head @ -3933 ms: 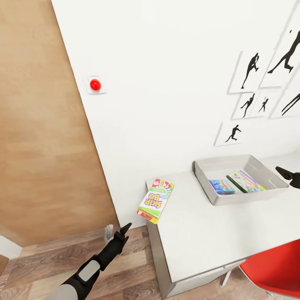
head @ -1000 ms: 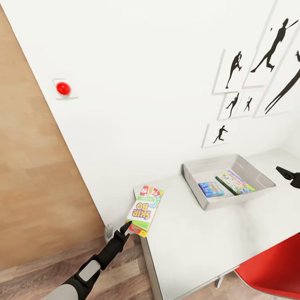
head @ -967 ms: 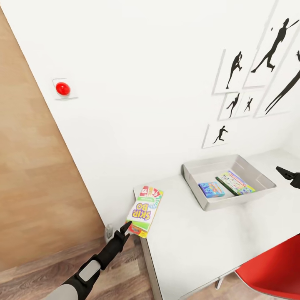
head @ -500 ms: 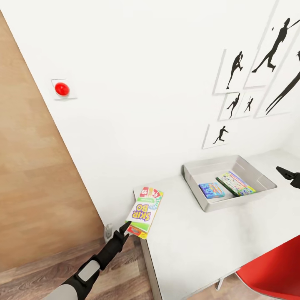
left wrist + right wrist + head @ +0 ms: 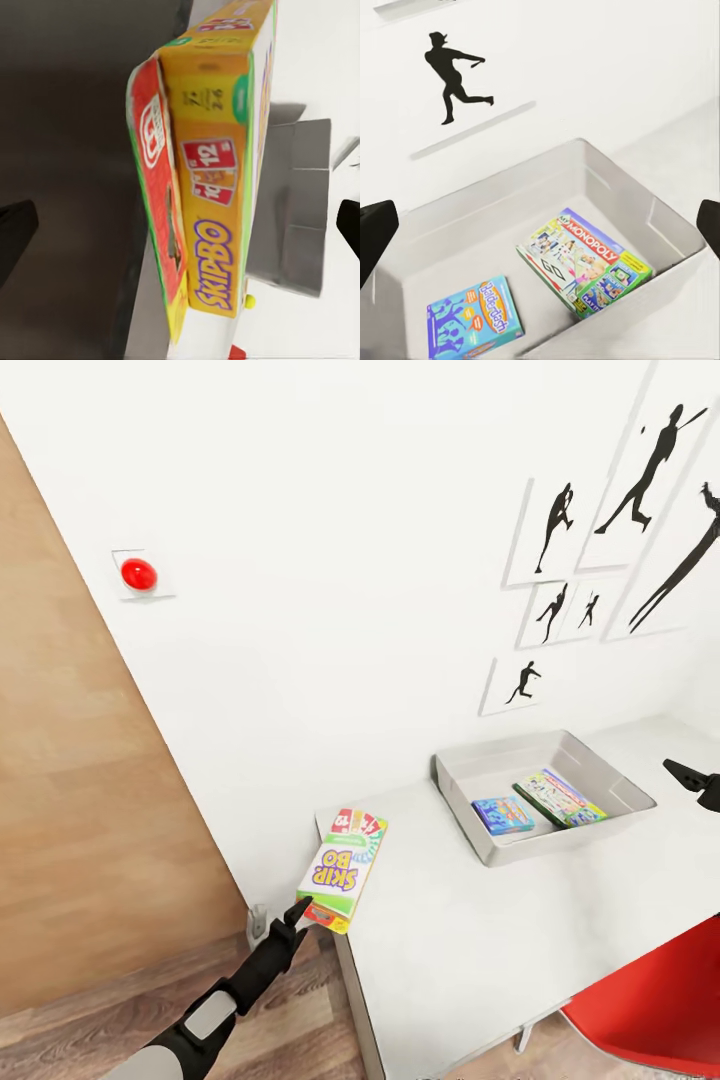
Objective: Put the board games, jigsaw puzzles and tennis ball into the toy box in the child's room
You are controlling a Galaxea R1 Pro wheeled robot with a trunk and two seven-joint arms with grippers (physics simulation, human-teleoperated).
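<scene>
table (image 5: 500,930) bare between Skip-Bo box (image 5: 341,865) and toy box (image 5: 600,758) | wall (image 5: 350,610) behind

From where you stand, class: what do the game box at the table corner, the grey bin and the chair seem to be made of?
Skip-Bo box: likely printed cardboard; the left wrist view shows a folded end flap gaping slightly.
Toy box: probably matt plastic, judging by thin flared walls of even grey.
Red chair: looks like glossy moulded plastic, smooth with a soft sheen, though paint on another material cannot be excluded.

White wall (image 5: 330,560) with silhouette prints (image 5: 600,530), red button (image 5: 137,572), wood floor (image 5: 100,1030), red chair (image 5: 660,1010)
</scene>
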